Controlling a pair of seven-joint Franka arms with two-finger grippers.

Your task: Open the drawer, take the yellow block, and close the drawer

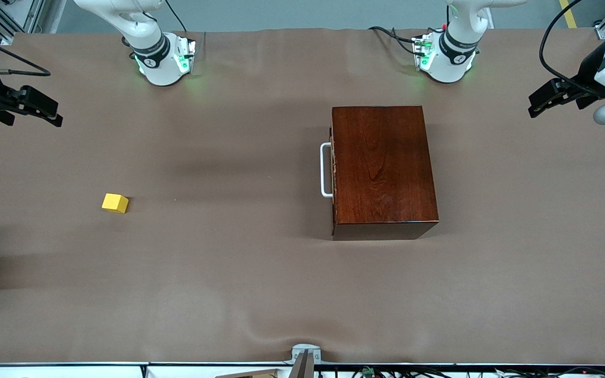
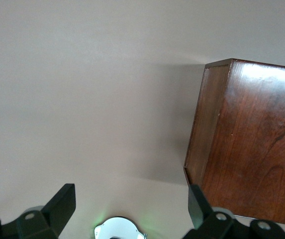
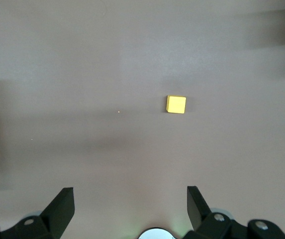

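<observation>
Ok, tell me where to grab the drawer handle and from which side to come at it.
Grip the straight middle span of the white handle, where it stands clear of the drawer front of the wooden box. Come from in front of the drawer, toward the right arm's end of the table, fingers closing across the bar. The drawer looks shut, so the pull would likely run that way.

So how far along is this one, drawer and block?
Either untouched or already finished. The drawer sits shut in the wooden box; the yellow block lies on the table toward the right arm's end. Nothing is in hand: the left tool and right tool wait open, empty.
</observation>
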